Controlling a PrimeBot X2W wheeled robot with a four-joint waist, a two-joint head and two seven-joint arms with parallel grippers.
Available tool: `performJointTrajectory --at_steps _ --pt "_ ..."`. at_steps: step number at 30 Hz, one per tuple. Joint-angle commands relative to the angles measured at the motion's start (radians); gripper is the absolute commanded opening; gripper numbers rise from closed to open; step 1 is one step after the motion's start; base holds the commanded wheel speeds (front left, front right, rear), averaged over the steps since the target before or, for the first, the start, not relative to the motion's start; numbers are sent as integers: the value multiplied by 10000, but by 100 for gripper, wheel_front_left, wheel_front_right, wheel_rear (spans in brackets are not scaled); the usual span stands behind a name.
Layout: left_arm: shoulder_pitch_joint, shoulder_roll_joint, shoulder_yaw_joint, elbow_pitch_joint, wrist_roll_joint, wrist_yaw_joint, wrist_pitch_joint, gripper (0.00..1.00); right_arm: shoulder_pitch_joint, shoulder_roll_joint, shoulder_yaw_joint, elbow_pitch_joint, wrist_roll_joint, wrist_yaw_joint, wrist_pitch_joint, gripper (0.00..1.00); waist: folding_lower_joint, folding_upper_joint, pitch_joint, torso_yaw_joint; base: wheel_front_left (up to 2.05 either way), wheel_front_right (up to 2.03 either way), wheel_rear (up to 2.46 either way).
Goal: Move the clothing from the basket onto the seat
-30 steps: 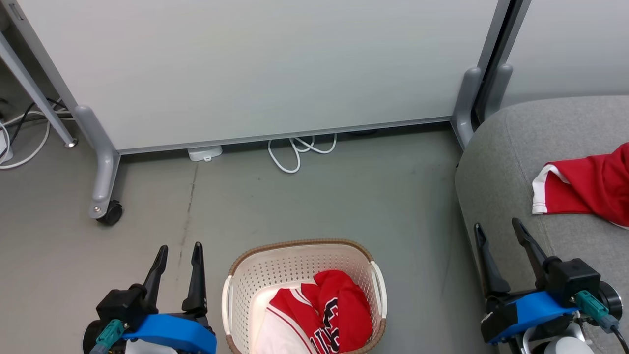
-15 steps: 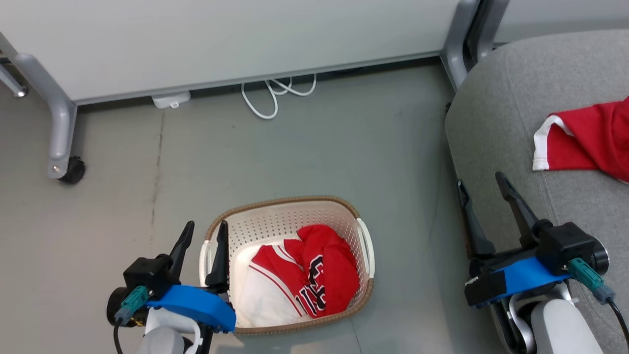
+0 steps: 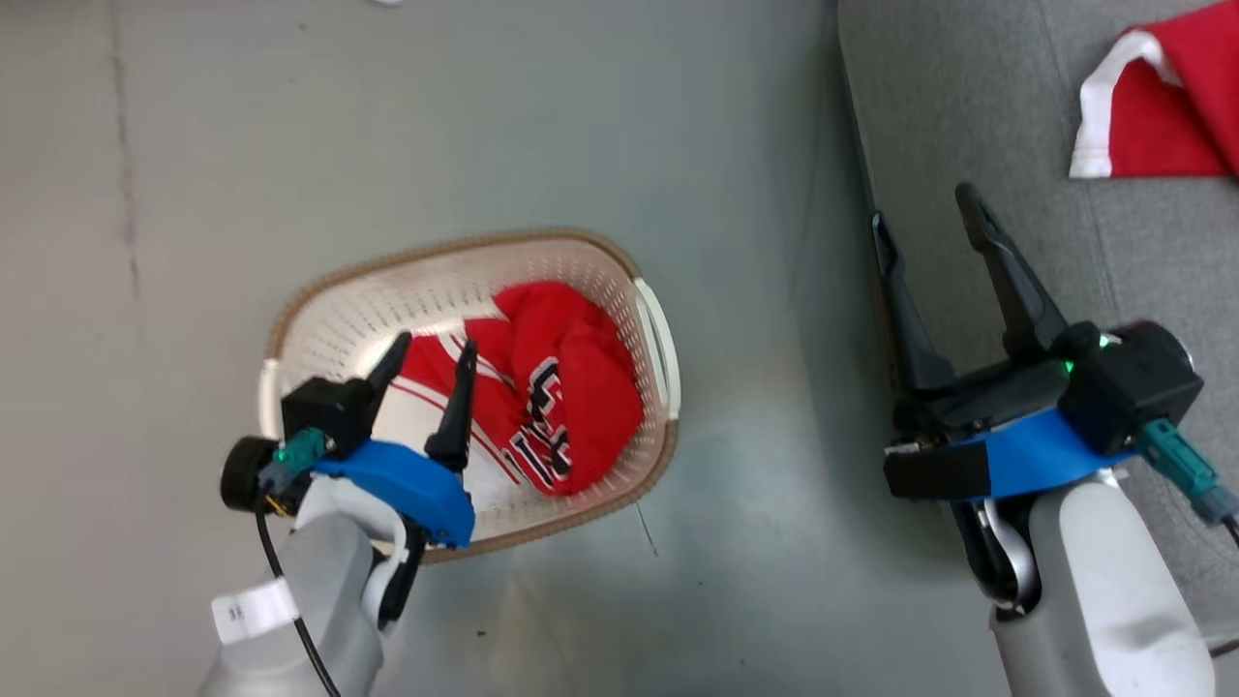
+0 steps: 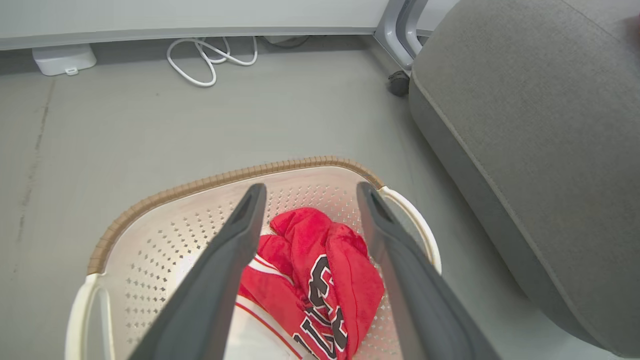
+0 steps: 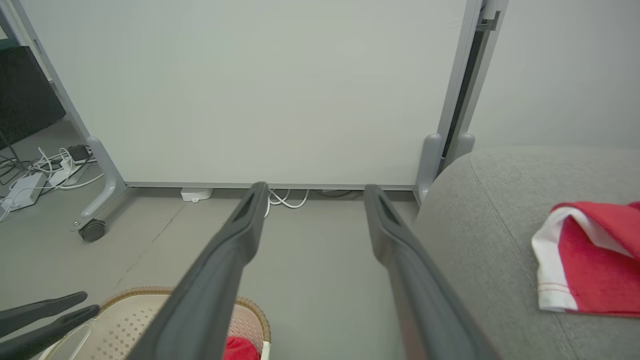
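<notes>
The cream basket with a brown rim stands on the grey floor, and a red jersey with black-and-white lettering lies crumpled inside it. My left gripper hangs open just above the basket's left half, its fingers pointing at the jersey and apart from it. To the right is the grey seat, with a plain red garment with white trim lying on it. My right gripper is open and empty over the seat's near edge. The right wrist view shows the seat, the red garment and the basket rim.
A pale wheeled partition panel stands beyond the basket, its caster at the left. A looped white cable and a small white box lie at its foot. More cables lie on the floor at far left.
The head camera has tipped down, so the whole picture has shifted. My left gripper has moved from beside the basket to over its inside. Both grippers stay open.
</notes>
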Motion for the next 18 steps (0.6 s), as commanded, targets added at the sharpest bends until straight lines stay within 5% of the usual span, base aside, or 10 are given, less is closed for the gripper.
performJointTrajectory --at_steps 1,18 --pt "-247 82 -2 25 -41 -26 -29 100 -227 23 50 -77 46 1 -53 100 -3 0 1057 -626 0 0 0" --pt "-2702 750 -1369 2417 -929 -26 -2 100 -1243 22 822 -101 865 1 -593 100 -3 0 3701 -1707 0 0 0"
